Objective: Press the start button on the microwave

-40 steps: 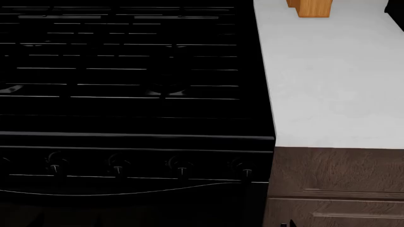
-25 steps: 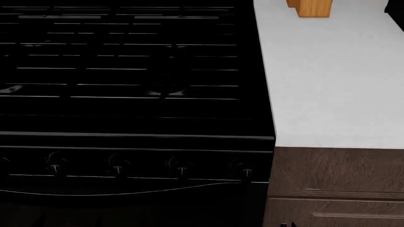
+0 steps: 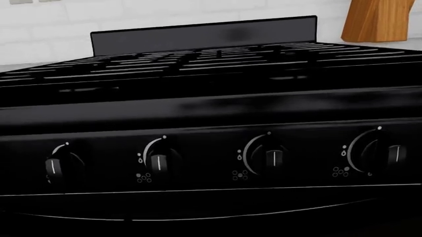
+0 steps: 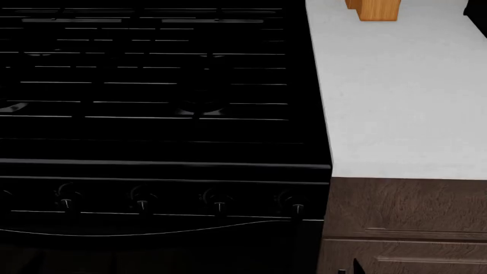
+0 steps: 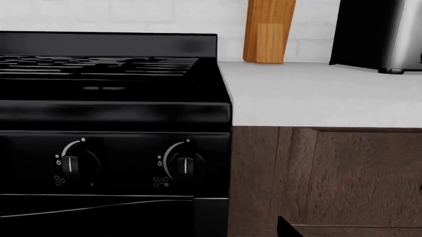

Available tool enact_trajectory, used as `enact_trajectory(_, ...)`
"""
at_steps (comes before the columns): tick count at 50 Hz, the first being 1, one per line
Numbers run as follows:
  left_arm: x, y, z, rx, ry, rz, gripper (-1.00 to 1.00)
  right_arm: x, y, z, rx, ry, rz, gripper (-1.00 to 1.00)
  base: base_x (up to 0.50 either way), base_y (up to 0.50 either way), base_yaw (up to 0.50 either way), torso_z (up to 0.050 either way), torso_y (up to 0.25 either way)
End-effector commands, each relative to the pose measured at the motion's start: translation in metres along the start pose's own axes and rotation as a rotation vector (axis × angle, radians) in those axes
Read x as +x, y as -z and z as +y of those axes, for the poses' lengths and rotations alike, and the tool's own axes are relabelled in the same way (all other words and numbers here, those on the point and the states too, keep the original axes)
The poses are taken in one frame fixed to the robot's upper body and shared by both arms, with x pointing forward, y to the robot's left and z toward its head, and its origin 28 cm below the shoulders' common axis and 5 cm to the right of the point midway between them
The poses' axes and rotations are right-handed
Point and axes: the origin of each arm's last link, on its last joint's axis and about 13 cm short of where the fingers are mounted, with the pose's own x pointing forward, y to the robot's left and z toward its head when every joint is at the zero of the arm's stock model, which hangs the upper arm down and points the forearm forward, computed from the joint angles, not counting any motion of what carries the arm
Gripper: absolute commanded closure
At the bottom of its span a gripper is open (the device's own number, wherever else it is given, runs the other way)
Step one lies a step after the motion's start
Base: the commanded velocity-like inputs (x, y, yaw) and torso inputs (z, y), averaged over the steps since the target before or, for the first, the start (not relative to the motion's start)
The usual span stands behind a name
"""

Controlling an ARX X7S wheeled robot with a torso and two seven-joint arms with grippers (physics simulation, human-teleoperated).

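Note:
A black and silver appliance, possibly the microwave, stands on the white counter at the far right of the right wrist view. Only its left side shows, and no start button is visible. A dark corner of it shows at the head view's top right. Of my right gripper only one dark fingertip shows, low in front of the brown cabinet; a dark tip also shows at the bottom of the head view. I cannot tell how its jaws stand. Of my left gripper only faint dark tips show, at the head view's bottom left.
A black gas stove with a row of knobs fills the left. A wooden block stands at the counter's back, also seen in the right wrist view. Brown cabinet drawers sit under the counter.
The dark tip at the bottom edge of the head view has shifted slightly and now shows a little more. The faint dark tips at its bottom left have also shifted slightly. Nothing else has moved.

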Motion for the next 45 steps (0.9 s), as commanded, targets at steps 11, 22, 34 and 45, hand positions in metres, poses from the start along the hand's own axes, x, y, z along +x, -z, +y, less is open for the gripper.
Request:
enact_trajectory(11, 0.013, -0.072, 0.007, -0.008, 0.058, -0.028, -1.00, 0.014, -0.074, -0.007, -0.015, 0.028, -0.131, -1.00, 0.00, 0.00, 0.00, 0.000, 0.000)
enact_trajectory(22, 0.056, -0.120, 0.018, -0.033, 0.077, -0.035, -1.00, 0.040, -0.124, -0.017, -0.107, -0.012, -0.130, -1.00, 0.00, 0.00, 0.00, 0.000, 0.000)
enact_trajectory(34, 0.070, -0.154, 0.017, -0.037, 0.083, -0.094, -1.00, 0.055, -0.157, -0.017, -0.095, -0.048, -0.205, -1.00, 0.02, 0.00, 0.00, 0.000, 0.000)
enact_trajectory(45, 0.055, -0.149, 0.012, -0.040, 0.111, -0.097, -1.00, 0.048, -0.155, -0.011, -0.044, -0.111, -0.212, -1.00, 0.41, 0.30, 0.00, 0.000, 0.000)
